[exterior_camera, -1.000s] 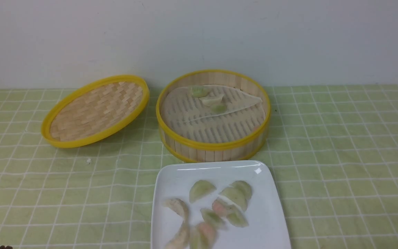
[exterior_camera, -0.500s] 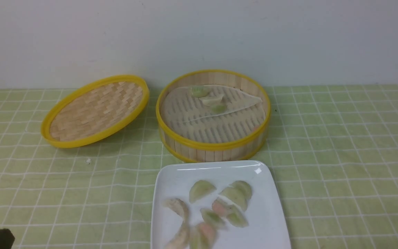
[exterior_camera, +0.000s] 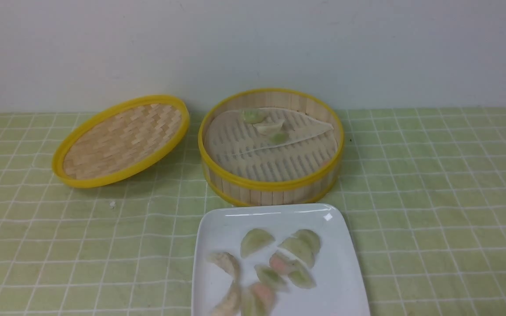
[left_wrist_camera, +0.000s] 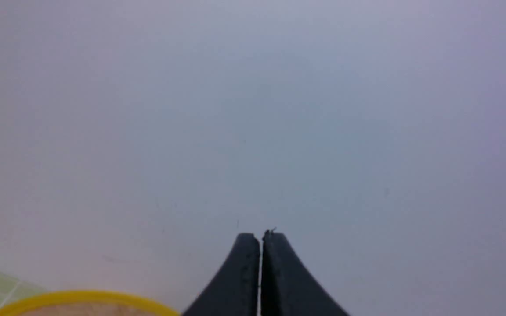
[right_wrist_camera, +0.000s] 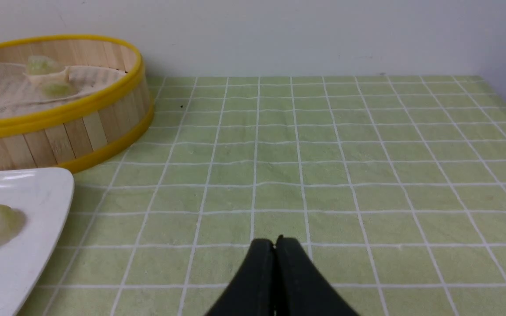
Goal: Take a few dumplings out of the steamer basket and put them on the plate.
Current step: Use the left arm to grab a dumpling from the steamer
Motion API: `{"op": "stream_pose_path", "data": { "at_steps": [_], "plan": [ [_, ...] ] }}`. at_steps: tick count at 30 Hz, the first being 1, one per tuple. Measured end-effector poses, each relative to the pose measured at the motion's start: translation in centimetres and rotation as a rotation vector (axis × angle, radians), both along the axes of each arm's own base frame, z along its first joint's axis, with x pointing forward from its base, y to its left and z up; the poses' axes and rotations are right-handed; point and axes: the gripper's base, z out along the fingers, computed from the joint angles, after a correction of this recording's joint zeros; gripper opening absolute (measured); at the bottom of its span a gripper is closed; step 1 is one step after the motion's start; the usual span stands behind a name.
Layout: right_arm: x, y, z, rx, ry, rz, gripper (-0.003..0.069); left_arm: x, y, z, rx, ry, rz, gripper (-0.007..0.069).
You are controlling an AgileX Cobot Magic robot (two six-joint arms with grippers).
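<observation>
3 dumplings (exterior_camera: 269,127) in steamer basket (exterior_camera: 270,183), plate (exterior_camera: 343,272) just beside

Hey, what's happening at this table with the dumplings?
Nothing is being handled right now. The left gripper and the right gripper are both shut and empty, and neither is over the food. Three dumplings lie at the back of the open steamer basket, with its lid beside it on the tablecloth. The white plate in front of the basket already holds several more.
</observation>
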Motion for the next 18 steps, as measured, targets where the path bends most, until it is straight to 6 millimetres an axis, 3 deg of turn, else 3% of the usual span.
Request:
{"op": "stream_pose_path", "data": {
  "at_steps": [4,5,6,9,12,13,15,18],
  "plan": [
    [0.0,0.0,0.0,0.0,0.0,0.0,-0.0015,3.1,-1.4,4.4,0.174,0.285,-0.109,-0.0006],
    [0.0,0.0,0.0,0.0,0.0,0.0,-0.0015,5.2,-1.9,5.5,0.246,0.425,-0.154,-0.0006],
    [0.0,0.0,0.0,0.0,0.0,0.0,-0.0015,5.1,-1.9,6.0,0.253,0.41,-0.152,-0.0006],
    [0.0,0.0,0.0,0.009,0.0,-0.002,-0.0015,9.9,-2.8,7.1,0.417,0.658,-0.264,-0.0006],
    [0.0,0.0,0.0,0.012,0.0,-0.003,-0.0015,14.2,-3.5,7.3,0.585,0.76,-0.36,-0.0006],
    [0.0,0.0,0.0,0.012,0.0,-0.003,-0.0015,14.5,-3.5,7.3,0.593,0.764,-0.366,-0.0006],
    [0.0,0.0,0.0,0.014,0.0,-0.003,-0.0015,17.8,-4.1,7.2,0.673,0.784,-0.438,-0.0006],
    [0.0,0.0,0.0,0.014,-0.001,-0.003,-0.0015,21.2,-4.8,7.3,0.723,0.76,-0.506,-0.0006]
  ]
}}
